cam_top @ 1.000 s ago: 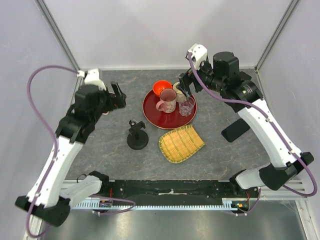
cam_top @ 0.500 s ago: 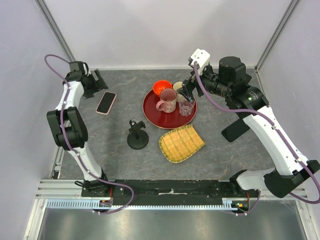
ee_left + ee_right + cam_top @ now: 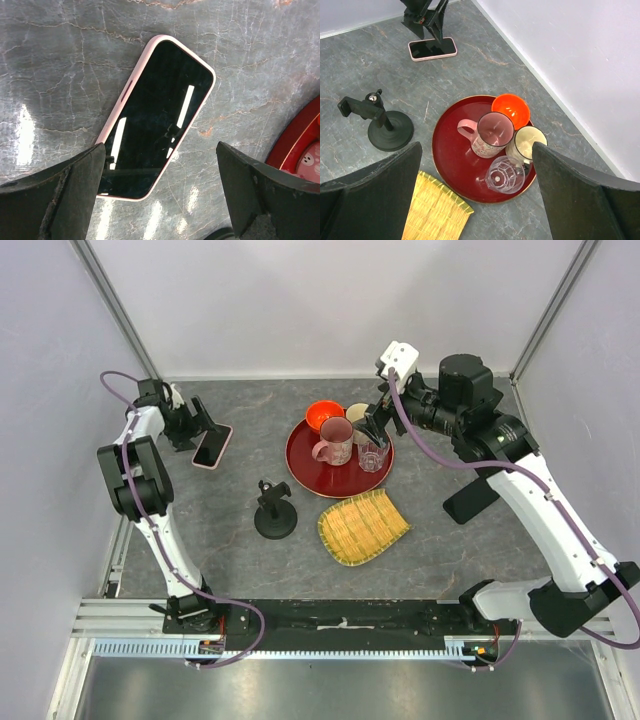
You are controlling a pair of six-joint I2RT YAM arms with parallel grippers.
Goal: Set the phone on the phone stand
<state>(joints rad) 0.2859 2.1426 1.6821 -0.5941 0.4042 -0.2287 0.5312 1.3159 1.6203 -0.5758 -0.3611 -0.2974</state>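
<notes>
left gripper (image 3: 160, 147) is over the phone (image 3: 157, 117), jaws apart and clamped on nothing. phone lies flat on the table (image 3: 420, 570), screen up, pink case, by the left edge toward the far-left corner, skewed to the edges. in your left wrist view the phone's near end sits between the two fingers. the left finger (image 3: 65, 190) overlaps the phone's near corner in the picture, and the right one stands well clear to the side with bare table between it and the case. can't tell whether either finger touches the phone or the table. phone stand (image 3: 274, 512) is upright around mid-table, well apart from the phone, on the near side of the red tray (image 3: 300, 468) and just left of the bamboo tray (image 3: 362, 527). phone is not on the stand. right gripper (image 3: 372, 432) hangs over the far-right part of the red tray, fingers spread wide, holding nothing. on that tray: pink mug (image 3: 333, 442), orange bowl (image 3: 322, 417), cream cup (image 3: 357, 421) and clear glass (image 3: 372, 453). a black block (image 3: 470, 500) lies toward the right edge.
</notes>
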